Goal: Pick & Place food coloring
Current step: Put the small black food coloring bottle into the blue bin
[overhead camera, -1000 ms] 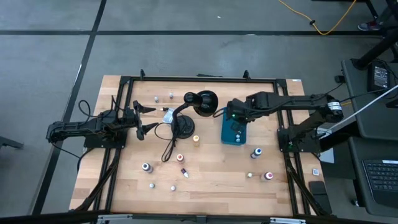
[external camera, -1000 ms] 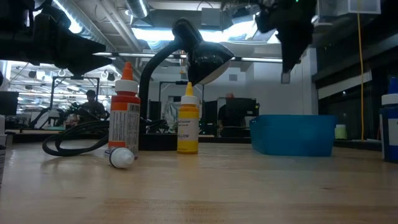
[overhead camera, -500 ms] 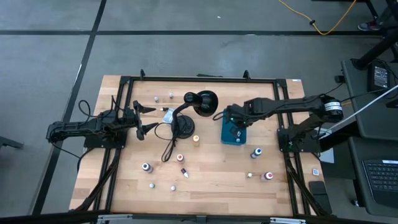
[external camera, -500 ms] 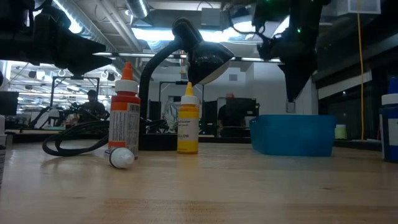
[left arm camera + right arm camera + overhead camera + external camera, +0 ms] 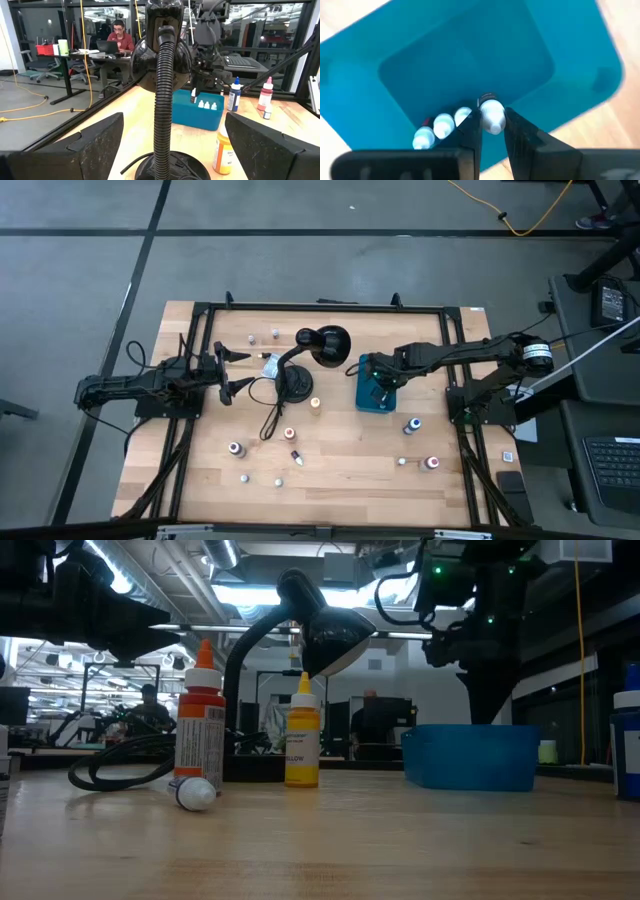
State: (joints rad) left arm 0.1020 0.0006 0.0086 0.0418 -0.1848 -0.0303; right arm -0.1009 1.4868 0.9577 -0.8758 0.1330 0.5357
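The right gripper (image 5: 492, 131) reaches down into the teal box (image 5: 373, 385) just right of the black desk lamp (image 5: 318, 350) at the table's middle, its fingers pinching a white-capped dropper bottle (image 5: 491, 114) beside three more bottles (image 5: 442, 126) standing in a row against the box's wall. The left gripper (image 5: 228, 369) waits at the table's left side with its jaws spread wide, facing the lamp. Other food coloring bottles (image 5: 290, 434) stand scattered over the near half of the wooden table (image 5: 340, 470), a yellow one (image 5: 315, 404) close to the lamp's base.
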